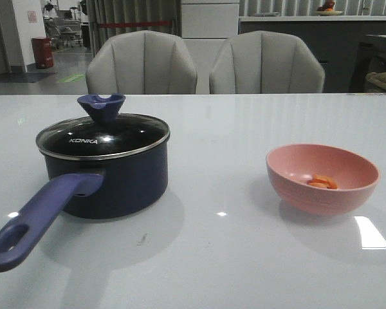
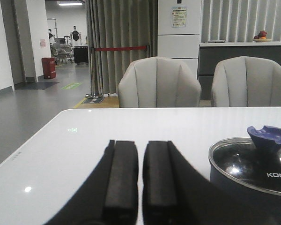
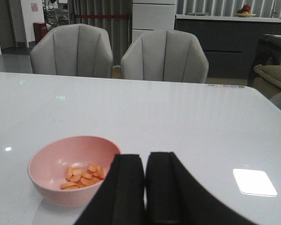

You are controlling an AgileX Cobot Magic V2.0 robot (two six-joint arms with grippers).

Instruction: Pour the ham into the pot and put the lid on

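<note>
The dark navy pot [image 1: 112, 183] stands on the left of the table, its purple-blue handle [image 1: 35, 222] pointing to the front left. The glass lid [image 1: 103, 136] with its blue knob [image 1: 101, 107] rests on the pot. On the right, orange-pink ham slices [image 1: 323, 182] lie in a pink bowl [image 1: 321, 178]. Neither arm shows in the front view. My left gripper [image 2: 140, 145] is shut and empty, with the pot [image 2: 253, 176] off to one side. My right gripper [image 3: 145, 157] is also shut and empty, right beside the bowl [image 3: 70, 168] with the ham [image 3: 82, 176].
The white glossy table [image 1: 219, 257] carries only the pot and the bowl. Two grey chairs [image 1: 141, 64] stand behind its far edge. A bright light reflection [image 1: 370, 232] lies near the front right.
</note>
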